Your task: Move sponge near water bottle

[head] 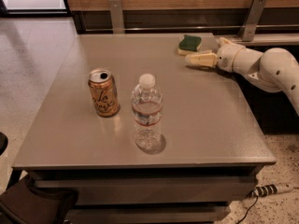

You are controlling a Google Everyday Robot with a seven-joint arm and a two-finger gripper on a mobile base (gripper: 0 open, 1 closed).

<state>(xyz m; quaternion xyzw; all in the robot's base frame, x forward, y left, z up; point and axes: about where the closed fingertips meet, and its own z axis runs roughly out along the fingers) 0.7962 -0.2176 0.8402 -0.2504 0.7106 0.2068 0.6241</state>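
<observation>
The sponge (190,43), dark green on top with pale yellow foam below, lies at the far right of the grey table (210,125). My gripper (200,59), cream-coloured, is low over the table just in front of the sponge, pointing left, with its tip by the sponge's near edge. Whether it touches the sponge I cannot tell. The water bottle (147,111), clear with a white cap and a red-and-white band, stands upright near the middle front of the table, well away from the sponge.
An orange-gold drink can (103,92) stands upright just left of the bottle. A wooden wall with metal brackets (117,14) runs behind the table. My white arm (271,71) reaches in from the right. A power strip (273,189) lies on the floor at lower right.
</observation>
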